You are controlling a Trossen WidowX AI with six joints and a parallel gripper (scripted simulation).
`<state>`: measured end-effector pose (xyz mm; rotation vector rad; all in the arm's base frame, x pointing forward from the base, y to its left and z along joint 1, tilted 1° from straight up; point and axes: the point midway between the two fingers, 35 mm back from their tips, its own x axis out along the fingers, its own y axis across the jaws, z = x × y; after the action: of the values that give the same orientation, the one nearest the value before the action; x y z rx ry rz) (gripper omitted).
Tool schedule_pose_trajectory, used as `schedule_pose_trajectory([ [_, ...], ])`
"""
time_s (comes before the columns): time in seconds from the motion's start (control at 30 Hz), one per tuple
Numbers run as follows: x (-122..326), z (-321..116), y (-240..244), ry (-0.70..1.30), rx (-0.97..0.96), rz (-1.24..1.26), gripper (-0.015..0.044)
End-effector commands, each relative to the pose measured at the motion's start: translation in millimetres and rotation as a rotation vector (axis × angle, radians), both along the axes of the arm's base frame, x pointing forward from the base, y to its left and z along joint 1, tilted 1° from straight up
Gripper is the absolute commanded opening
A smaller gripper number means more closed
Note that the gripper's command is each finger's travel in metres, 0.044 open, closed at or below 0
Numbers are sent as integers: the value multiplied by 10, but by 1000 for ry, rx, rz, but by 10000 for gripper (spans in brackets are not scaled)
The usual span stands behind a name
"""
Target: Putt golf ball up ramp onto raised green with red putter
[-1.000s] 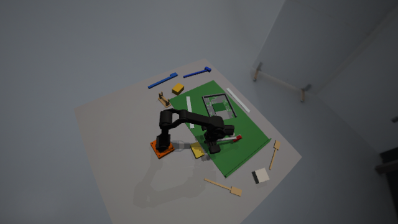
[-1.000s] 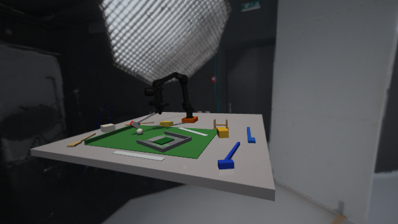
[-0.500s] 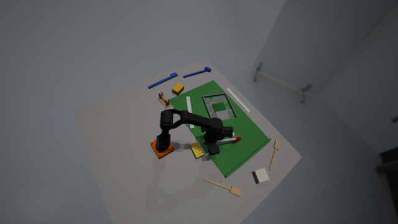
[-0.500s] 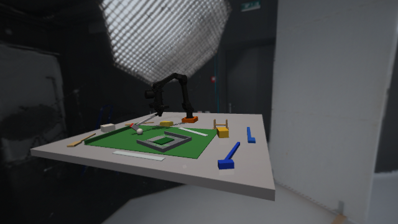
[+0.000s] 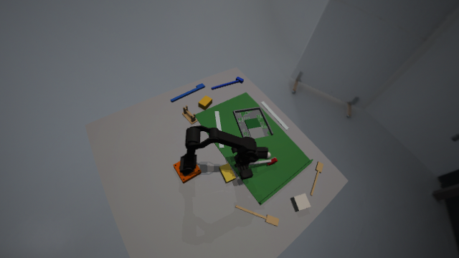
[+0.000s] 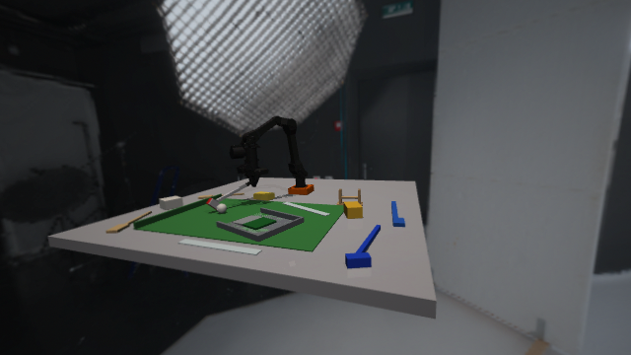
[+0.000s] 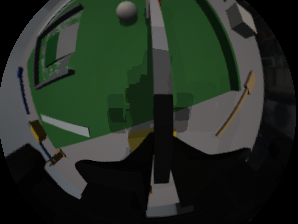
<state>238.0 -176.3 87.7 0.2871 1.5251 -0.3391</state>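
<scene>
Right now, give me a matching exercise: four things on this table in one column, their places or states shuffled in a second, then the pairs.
1. red-headed putter
2. white golf ball
3. two blue putters
4. grey-framed raised green

a. lying on the bare table top
b. clamped in the black gripper
c. mid-mat, nothing on it
d. on the green mat beside the red head

1-b, 2-d, 3-a, 4-c

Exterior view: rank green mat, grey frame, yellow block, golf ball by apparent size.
1. Green mat, largest by far.
2. Grey frame on the mat, around the raised green.
3. Yellow block near the small wooden stand.
4. Golf ball, smallest, beside the red head of the putter. All sit at similar depth, so the ranking holds.
</scene>
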Motion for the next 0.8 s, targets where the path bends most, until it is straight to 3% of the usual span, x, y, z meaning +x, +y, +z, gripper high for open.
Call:
schedule_pose_trajectory([
  [0.0, 3, 9, -2, -2, -1, 0, 0],
  [0.33, -101, -11, -286, -4, -9, -2, 0],
  [0.77, -118, -20, -263, 1, -2, -3, 0],
])
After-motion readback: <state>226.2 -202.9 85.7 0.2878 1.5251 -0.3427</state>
